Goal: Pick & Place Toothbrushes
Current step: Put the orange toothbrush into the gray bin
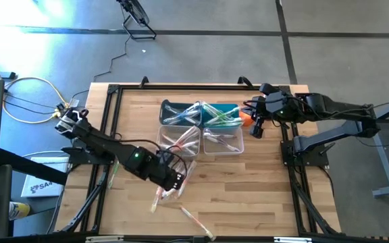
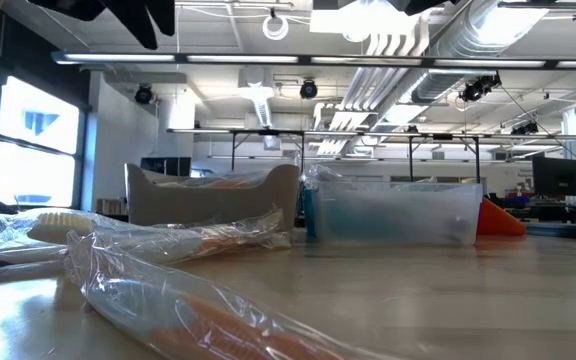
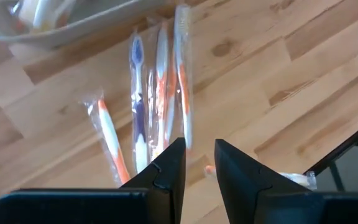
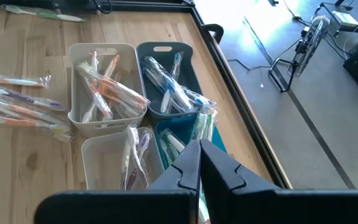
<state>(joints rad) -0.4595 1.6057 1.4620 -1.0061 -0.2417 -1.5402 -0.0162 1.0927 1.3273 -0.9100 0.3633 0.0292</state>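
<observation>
Wooden table (image 1: 262,196) carries four small bins (image 1: 201,127) holding wrapped toothbrushes (image 3: 157,93); more lie loose just beside them. Over these, the left gripper (image 3: 197,163) hangs slightly parted, empty. Right gripper (image 4: 197,163), pressed together, hovers above the bins.

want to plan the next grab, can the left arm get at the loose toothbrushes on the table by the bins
Probably yes: the left gripper hovers right over the wrapped toothbrushes lying on bare wood, fingers slightly apart, nothing between them.

Left gripper (image 1: 174,181) well above near-centre table, fingers slightly parted, nothing between — right gripper (image 1: 255,126) at far right, closed.
</observation>
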